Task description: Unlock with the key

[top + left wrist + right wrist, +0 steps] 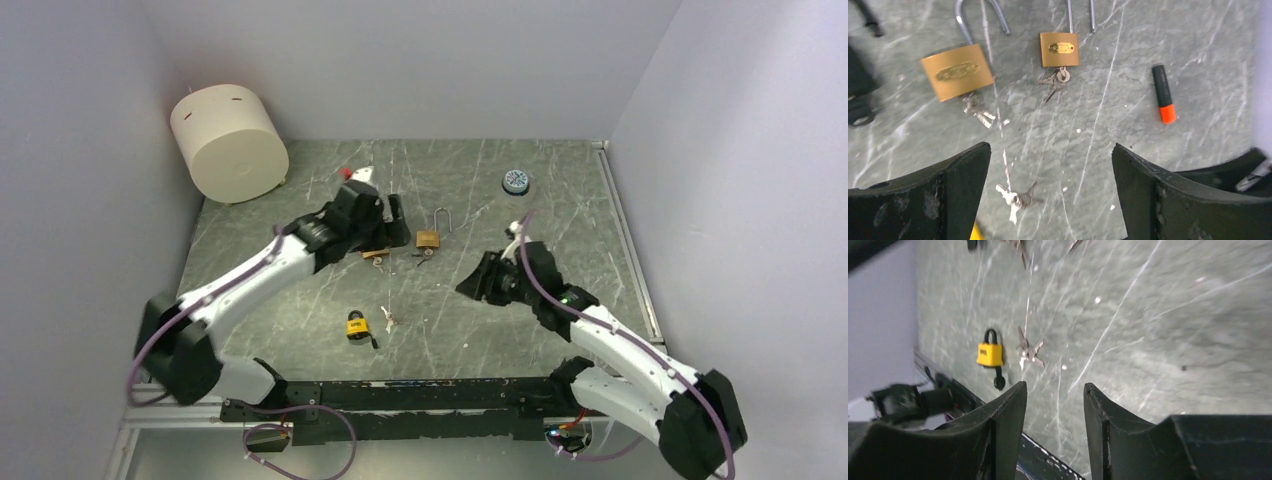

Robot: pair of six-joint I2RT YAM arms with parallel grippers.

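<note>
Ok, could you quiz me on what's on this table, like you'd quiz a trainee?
1. How many padlocks lie on the table?
2. True or false: the left gripper is holding a key.
3. The marker has a tip that is: A green, B orange, C blue?
Key: 1. Four: large brass padlock, small brass padlock, yellow padlock, black padlock. 2. False; it is open and empty. 3. B.

Green surface (pixel 1148 150) — ahead of left jaws: large brass padlock (pixel 957 71), small brass padlock (pixel 1059 49), black padlock, orange-tipped marker (pixel 1164 93); between them, loose keys (pixel 1017 198); ahead of right jaws, yellow padlock (pixel 989 354).
</note>
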